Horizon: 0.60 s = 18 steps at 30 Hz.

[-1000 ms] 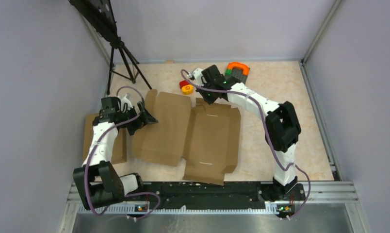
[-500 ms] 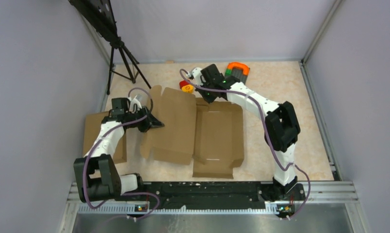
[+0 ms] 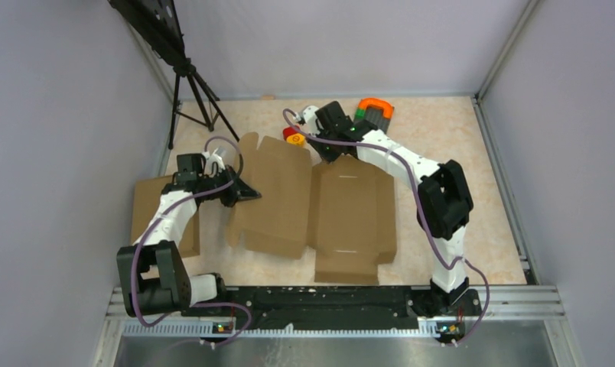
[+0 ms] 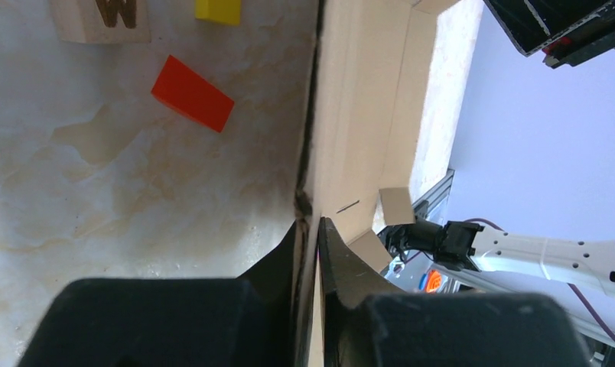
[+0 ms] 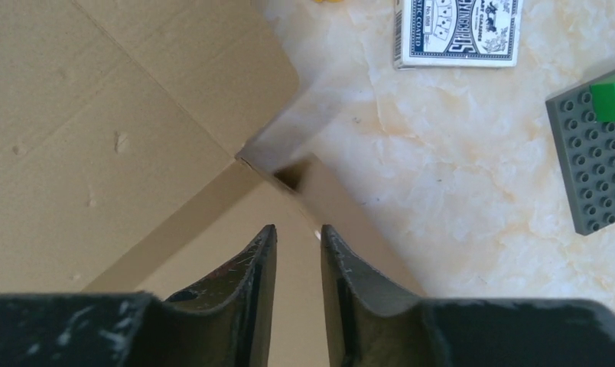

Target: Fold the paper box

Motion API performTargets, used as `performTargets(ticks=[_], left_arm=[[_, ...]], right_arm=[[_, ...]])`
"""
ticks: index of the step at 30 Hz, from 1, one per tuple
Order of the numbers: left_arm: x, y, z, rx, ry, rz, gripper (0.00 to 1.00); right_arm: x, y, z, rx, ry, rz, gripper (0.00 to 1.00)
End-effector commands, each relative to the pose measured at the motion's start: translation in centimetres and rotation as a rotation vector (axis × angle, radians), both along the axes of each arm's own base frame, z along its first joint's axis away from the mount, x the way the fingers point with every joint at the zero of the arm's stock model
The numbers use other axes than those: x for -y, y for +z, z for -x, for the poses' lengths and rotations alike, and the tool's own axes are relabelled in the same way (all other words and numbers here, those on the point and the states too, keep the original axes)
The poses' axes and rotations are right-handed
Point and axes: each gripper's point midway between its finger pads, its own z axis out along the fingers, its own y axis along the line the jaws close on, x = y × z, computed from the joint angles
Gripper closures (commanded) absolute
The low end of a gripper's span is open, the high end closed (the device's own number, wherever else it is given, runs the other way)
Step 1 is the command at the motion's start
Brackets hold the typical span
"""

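The paper box (image 3: 312,206) is a flat brown die-cut sheet with flaps, lying in the middle of the table. My left gripper (image 3: 247,193) is shut on its left edge. In the left wrist view that edge (image 4: 366,115) runs up from between the two black fingers, which pinch it at the left gripper's tips (image 4: 310,228). My right gripper (image 3: 323,149) hovers at the sheet's far edge. Its jaws (image 5: 297,229) stand slightly open, with only the cardboard (image 5: 98,115) showing below the gap and nothing between them.
A second brown box (image 3: 148,214) lies under the left arm. A red block (image 4: 192,103), a yellow block (image 4: 218,9) and a lettered wooden block (image 4: 102,19) sit under the sheet's left part. A card deck (image 5: 457,30), grey stud plate (image 5: 595,153) and tripod (image 3: 190,92) are at the back.
The left gripper closed on the sheet's left edge and the sheet slid right. The right gripper went from shut to slightly open at the far edge.
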Motion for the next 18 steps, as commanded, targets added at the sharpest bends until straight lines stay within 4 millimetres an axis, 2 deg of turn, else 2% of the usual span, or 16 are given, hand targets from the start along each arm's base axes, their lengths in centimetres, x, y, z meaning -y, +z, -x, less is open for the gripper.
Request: performTargets(ticks=[1,4,7,11,14,16,18], left_arm=[[-0.1,1.0,-0.3,0.047,-0.009,-0.027,0.95],[-0.1,1.1,-0.3,0.046,-0.010,-0.030,0.94],[-0.1,1.1,-0.2,0.043,-0.012,-0.026,0.94],[-0.1,1.3,-0.2,0.046,-0.014,-0.031,0.94],[-0.1,1.4,-0.3,0.048,-0.014,-0.030,0.94],[-0.1,1.5,-0.2,0.048,-0.015,-0.026,0.94],[0.0,1.7,-0.3,0.054,-0.016,-0.023,0.94]], right_arm=[[-0.9,2.1,-1.0,0.068,-0.029,-0.003,0.69],[-0.4,2.3,-1.1,0.075,-0.043,0.005,0.61],[0.0,2.9,-1.3,0.074,-0.060,-0.015,0.44],[1.6,5.3,-1.4,0.092,-0.141,-0.049,0.30],[4.4,8.0,-0.8,0.085,-0.252,-0.129,0.29],[7.2,8.7,-0.3,0.063,-0.364,-0.203,0.28],[10.6,8.6,0.4,0.047,-0.503,-0.281,0.28]])
